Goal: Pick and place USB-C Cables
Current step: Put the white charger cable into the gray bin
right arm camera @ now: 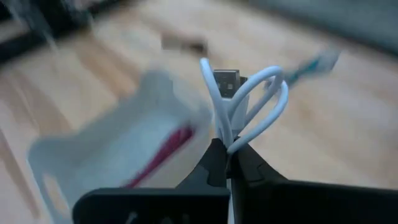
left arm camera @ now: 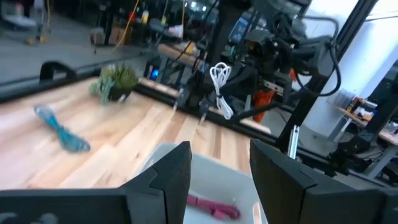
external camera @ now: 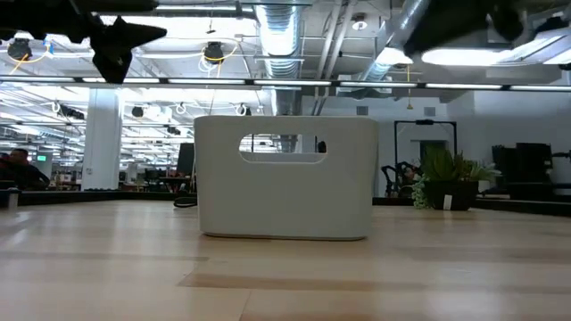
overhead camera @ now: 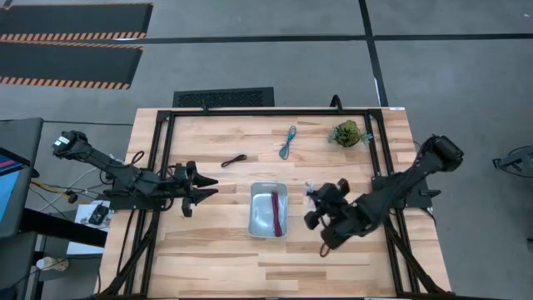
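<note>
Tray: pale grey tray (overhead camera: 253,209) near the middle of the wooden counter (overhead camera: 216,258); the landmark for the rest
Maroon cable: maroon cable (overhead camera: 276,213) lies lengthwise inside the tray; the low view shows only the tray's handled end wall (external camera: 285,178), so this cable is hidden there
White cable: white cable (right arm camera: 239,109) is pinched at its lower end in the right gripper (right arm camera: 229,163), its loops and a silver plug standing up above the jaws; in the high view it is only a pale speck just right of the tray, hard to make out
Right gripper: just off the tray's right side, jaws clamped together on the white cable; the left wrist view catches it beyond the tray with the cable (left arm camera: 220,84) dangling clear of the counter
Left gripper: left gripper (overhead camera: 205,186) is to the tray's left, pointing at it, jaws apart with nothing between them; its two dark fingers (left arm camera: 169,174) frame the tray's right rim
Teal cable: teal cable (overhead camera: 287,143) lies on the counter beyond the tray's far end
Black cable: black cable (overhead camera: 234,160) is beyond the tray and to its left; in the right wrist view probably the dark smudge past the tray, too blurred to be sure
Plant: green tuft (overhead camera: 346,133) beyond the tray to its right, near the frame rail
</note>
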Motion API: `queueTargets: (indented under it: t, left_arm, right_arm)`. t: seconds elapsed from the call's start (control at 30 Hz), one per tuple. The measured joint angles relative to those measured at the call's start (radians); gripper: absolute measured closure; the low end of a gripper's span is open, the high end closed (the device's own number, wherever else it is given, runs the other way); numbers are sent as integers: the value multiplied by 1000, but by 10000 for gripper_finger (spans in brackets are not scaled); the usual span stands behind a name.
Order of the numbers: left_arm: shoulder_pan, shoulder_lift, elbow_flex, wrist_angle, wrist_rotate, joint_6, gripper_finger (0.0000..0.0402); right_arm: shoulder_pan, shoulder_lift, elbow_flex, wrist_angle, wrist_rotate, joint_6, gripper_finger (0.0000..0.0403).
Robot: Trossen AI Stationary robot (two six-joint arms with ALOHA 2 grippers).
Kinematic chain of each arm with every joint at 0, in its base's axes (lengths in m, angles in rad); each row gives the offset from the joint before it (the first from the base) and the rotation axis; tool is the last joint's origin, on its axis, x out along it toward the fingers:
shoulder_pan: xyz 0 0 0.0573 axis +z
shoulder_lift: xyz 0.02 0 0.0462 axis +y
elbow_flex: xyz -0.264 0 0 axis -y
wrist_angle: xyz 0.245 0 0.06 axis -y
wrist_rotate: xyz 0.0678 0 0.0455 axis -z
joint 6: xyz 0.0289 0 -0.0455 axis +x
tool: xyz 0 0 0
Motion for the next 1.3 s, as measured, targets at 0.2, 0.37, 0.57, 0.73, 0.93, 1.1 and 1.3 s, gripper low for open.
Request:
queueTargets:
  t: [0.2,0.37,0.57,0.73,0.93,1.1,1.3]
  left_arm:
    - [0,0,0,84,0,125,251]
    - [0,0,0,86,0,175,251]
    - [0,0,0,88,-13,208,251]
    - [0,0,0,89,-20,216,251]
    - [0,0,0,88,-2,207,251]
    - [0,0,0,85,8,198,251]
    - [0,0,0,83,7,207,251]
  right_arm:
    - [62,-13,0,7,245,-28,402]
    - [75,-3,0,34,282,-58,402]
    - [7,-22,0,365,57,-427,402]
    - [-100,47,0,843,-287,-948,402]
    - [-240,32,-2,986,-492,-1152,402]
    - [-283,-123,-149,1066,-492,-1193,402]
    - [-295,-320,-492,1430,-456,-1166,402]
